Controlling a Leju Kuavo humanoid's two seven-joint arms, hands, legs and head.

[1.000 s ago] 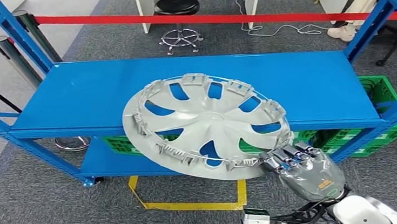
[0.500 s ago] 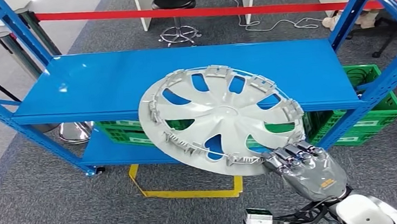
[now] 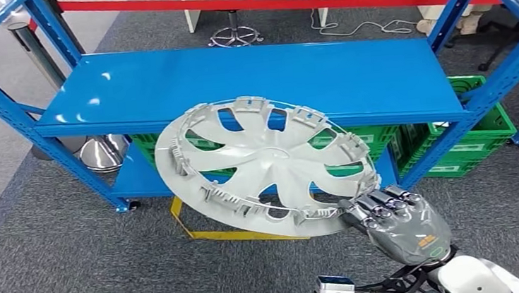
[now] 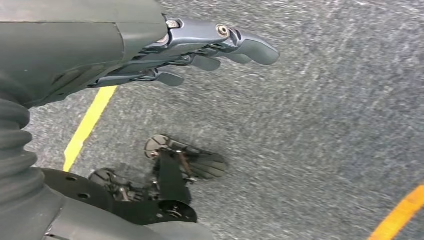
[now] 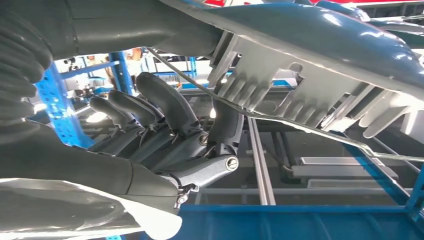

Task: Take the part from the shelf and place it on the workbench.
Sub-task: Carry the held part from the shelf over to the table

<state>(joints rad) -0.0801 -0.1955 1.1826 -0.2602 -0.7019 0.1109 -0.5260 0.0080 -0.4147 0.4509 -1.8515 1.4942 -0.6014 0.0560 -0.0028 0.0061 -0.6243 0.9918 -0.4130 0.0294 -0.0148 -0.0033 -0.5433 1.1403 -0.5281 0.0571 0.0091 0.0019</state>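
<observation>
Bright even light, shelf (image 3: 250, 76) glare, blurred wrist views.

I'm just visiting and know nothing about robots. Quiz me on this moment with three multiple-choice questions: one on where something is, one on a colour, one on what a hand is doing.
1. Where is the wheel cover?
A. Lying flat on the shelf board
B. Held up in front of the shelf, off its board
C. On the floor

2. What colour are the crates under the shelf?
A. Green
B. Red
C. Yellow

3. What is the right hand doing?
A. Hanging free with nothing in it
B. Pressing on the shelf
C. Gripping the wheel cover's rim

Answers: 1 B, the cover overhangs the shelf's front edge and the carpet. 2 A, green crates show beneath the blue board. 3 C, the fingers wrap the rim in the right wrist view.
</observation>
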